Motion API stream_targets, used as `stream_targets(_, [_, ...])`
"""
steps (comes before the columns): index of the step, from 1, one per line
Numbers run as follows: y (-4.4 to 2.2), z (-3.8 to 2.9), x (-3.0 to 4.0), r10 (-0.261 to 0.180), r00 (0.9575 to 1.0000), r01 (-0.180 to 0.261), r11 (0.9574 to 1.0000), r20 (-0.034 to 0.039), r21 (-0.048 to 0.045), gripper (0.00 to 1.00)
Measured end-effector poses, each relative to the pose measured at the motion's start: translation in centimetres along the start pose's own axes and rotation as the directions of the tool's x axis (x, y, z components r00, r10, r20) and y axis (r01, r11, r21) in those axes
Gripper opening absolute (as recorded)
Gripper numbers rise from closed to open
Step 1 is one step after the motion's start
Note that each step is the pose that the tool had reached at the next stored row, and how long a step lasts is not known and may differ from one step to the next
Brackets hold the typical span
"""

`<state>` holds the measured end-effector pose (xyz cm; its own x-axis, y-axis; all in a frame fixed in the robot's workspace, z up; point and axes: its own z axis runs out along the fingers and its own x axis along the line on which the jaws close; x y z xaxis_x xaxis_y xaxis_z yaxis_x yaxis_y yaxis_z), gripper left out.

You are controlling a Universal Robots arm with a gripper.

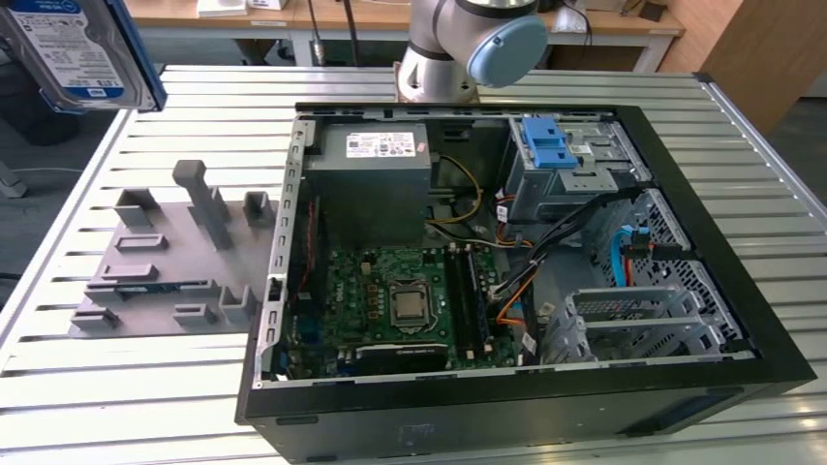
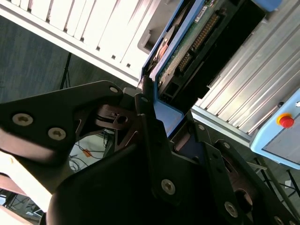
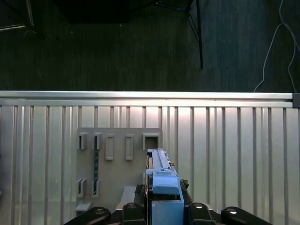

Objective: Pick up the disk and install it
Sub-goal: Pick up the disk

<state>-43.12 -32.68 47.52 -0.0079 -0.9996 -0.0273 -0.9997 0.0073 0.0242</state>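
Second wrist view shows the grip best: the gripper [image 2: 164, 105] is clenched on the disk [image 2: 187, 51]. Its fingers [image 2: 145, 117] press the blue carrier frame from either side, and the circuit-board face of the drive looks toward this camera. In the first wrist view the disk [image 3: 161, 171] stands edge-on between the jaws. It points straight out from the gripper [image 3: 162, 192], and I see no tilt.

Below it lies the grey fixture tray [image 3: 117, 164] on the slatted table [image 3: 234, 140]. In the exterior view the disk [image 1: 72, 44] is held high, above the table's edge beyond the fixture tray [image 1: 168, 262], on that view's left. It is well apart from the open computer case [image 1: 723, 291].

I judge the pick done and the carry under way. To do this step well I would:
- hold the clamp pressure steady, since the purchase is on plastic edges only;
- keep the wrist square, so the drive arrives aligned;
- travel high enough to pass the case wall;
- steer away from the loose cables [image 1: 517, 247].

Farther off, inside the case, sit the grey power-supply box [image 1: 375, 165] and the metal cage with its blue latch [image 1: 559, 155].
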Motion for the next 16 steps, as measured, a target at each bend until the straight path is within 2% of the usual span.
stream_targets(16, [0.04,-1.67,-0.05,0.000,1.0000,0.000,1.0000,0.0000,-0.0001,0.36])
